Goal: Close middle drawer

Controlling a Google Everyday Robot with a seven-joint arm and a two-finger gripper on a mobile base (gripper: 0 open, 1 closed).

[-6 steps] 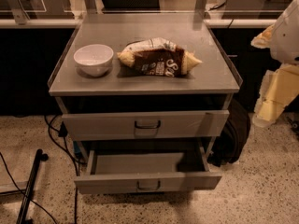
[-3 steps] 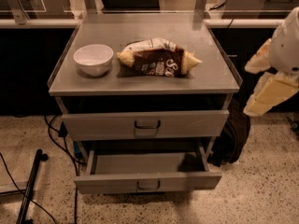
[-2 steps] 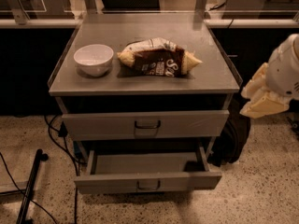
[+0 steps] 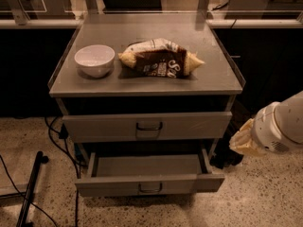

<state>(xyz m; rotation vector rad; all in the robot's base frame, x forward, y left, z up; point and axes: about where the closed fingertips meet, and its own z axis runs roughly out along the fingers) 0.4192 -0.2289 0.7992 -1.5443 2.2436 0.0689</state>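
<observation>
Looking down at the grey cabinet (image 4: 142,85) from the one camera view, I see the middle drawer (image 4: 111,185) pulled well out toward me, its bare interior exposed and its low front panel carrying a small dark handle (image 4: 150,188) at the centre. Above it, the upper drawer (image 4: 104,126) sits further back under the overhang of the cabinet top, with its own dark handle (image 4: 149,126). On the top, a white bowl (image 4: 94,59) stands at the left, and just beside it lies a brown and cream snack bag (image 4: 161,57) on its side. The gripper (image 4: 239,143), a pale cream shape at the end of the white arm (image 4: 284,124), hangs off to the right of the cabinet, level with the gap between the two drawer fronts and apart from both; whether it is wide or narrow I cannot tell. Black cables (image 4: 53,136) trail down the left side onto the speckled floor (image 4: 265,200).
</observation>
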